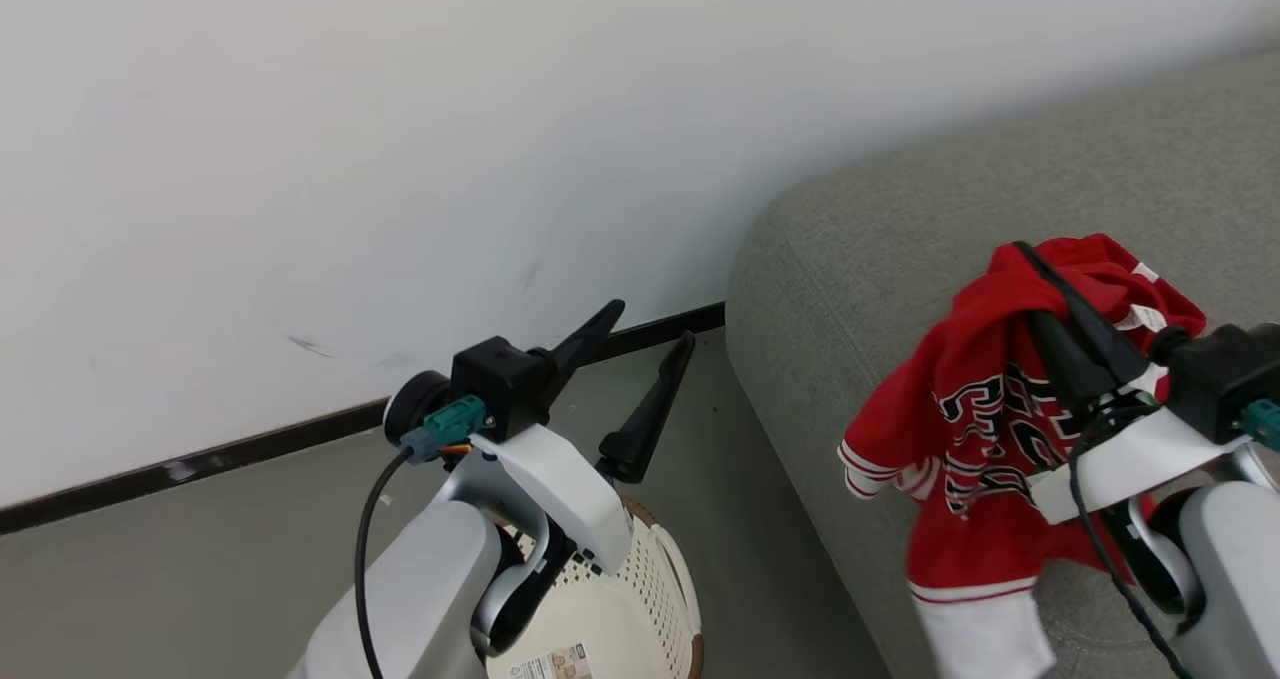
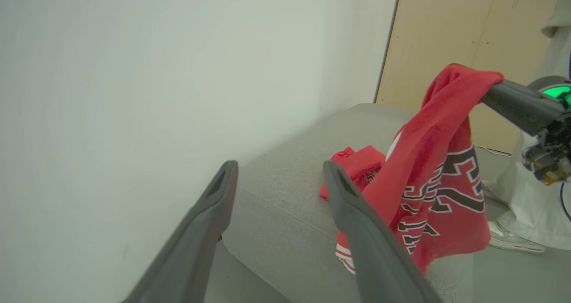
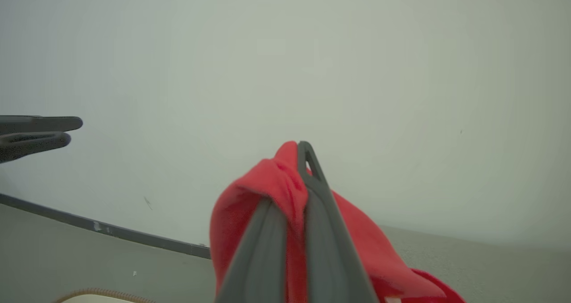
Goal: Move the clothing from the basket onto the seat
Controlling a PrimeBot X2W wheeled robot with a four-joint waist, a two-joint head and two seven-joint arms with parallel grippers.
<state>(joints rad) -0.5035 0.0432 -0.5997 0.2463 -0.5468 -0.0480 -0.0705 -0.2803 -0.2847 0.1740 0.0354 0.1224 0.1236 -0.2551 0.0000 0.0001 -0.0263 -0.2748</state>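
1. Pinching a fold of the red thin-fabric jersey with white trim and black-and-white lettering (image 1: 960,409), the right gripper (image 1: 1032,284) is pressing its two dark fingers together on the cloth. It is holding the jersey up inside the rounded edge of the large grey fabric-upholstered seat cushion (image 1: 850,259), on the side nearest the basket. The white-banded hem is hanging over the seat, inside that edge.
2. The left gripper (image 1: 650,324) is hovering above the cream perforated plastic basket with a brown rim (image 1: 655,559), with its fingers spread wide and nothing between them.
3. A second crumpled red garment (image 2: 357,160) is lying on the seat, further in from the edge and just behind the hanging jersey.
4. Letting go here is looking fairly safe. The jersey is hanging inside the seat's edge, so the slippery fabric would probably land on the cushion.
5. But the cloth is wrapping over one finger, so it may cling as the fingers part and get dragged back off the cushion.
6. A white wall (image 1: 400,109) with a dark skirting strip (image 1: 250,449) is running behind the basket. A beige panel (image 2: 446,26) is standing past the seat's far edge, and a person's shoe (image 2: 513,240) is resting on the floor beyond the seat.
7. Nothing on the cushion is blocking a drop further in. The pale left forearm is covering much of the basket's inside, leaving its label sticker (image 1: 550,664) showing.
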